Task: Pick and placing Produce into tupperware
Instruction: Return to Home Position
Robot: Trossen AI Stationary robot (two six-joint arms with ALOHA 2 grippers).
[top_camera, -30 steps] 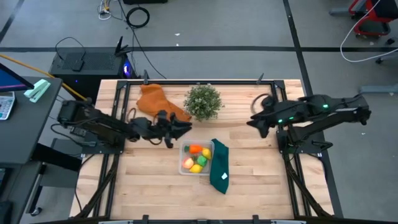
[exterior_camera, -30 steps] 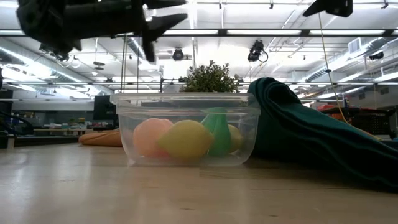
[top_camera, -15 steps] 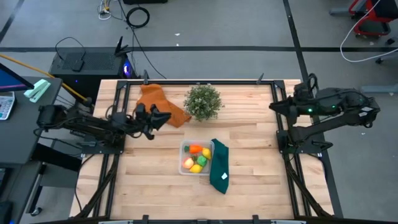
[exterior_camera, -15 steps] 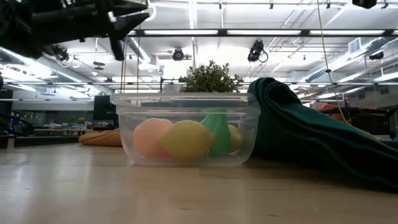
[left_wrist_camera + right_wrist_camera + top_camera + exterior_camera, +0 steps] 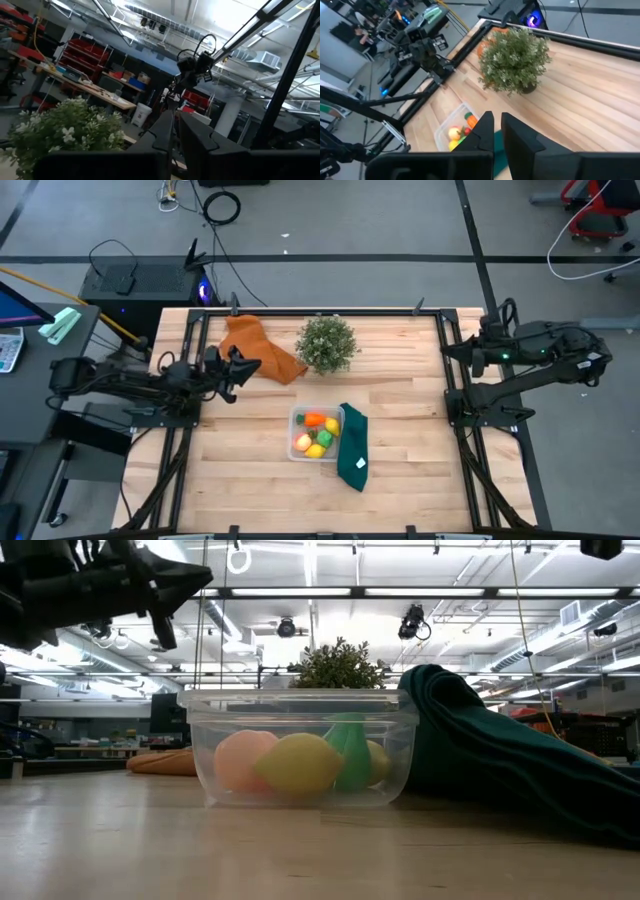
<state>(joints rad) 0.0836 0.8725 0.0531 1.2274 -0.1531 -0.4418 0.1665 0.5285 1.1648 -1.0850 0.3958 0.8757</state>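
Observation:
The clear tupperware (image 5: pixel 314 434) (image 5: pixel 300 745) (image 5: pixel 451 129) stands on its flat bottom at the middle of the wooden table. The produce lies inside it: a yellow lemon (image 5: pixel 298 766), a pink peach (image 5: pixel 238 760), a green one (image 5: pixel 351 748), an orange carrot (image 5: pixel 315 420) and a red one (image 5: pixel 301 442). My left gripper (image 5: pixel 254 365) (image 5: pixel 173 116) hangs shut and holding nothing above the table's left part, near the orange cloth. My right gripper (image 5: pixel 450 352) (image 5: pixel 496 118) is shut and holding nothing, raised over the table's right edge.
A bushy potted plant (image 5: pixel 327 343) stands at the far middle, with an orange cloth (image 5: pixel 256 347) to its left. A dark green cloth (image 5: pixel 352 446) lies against the tupperware's right side. Black frame rails (image 5: pixel 448 395) run along the table's edges.
My left gripper has drawn back from near the tupperware toward the table's left edge, and its fingers have come together. My right gripper has pulled back toward the table's right edge. The tupperware and the produce have stayed still.

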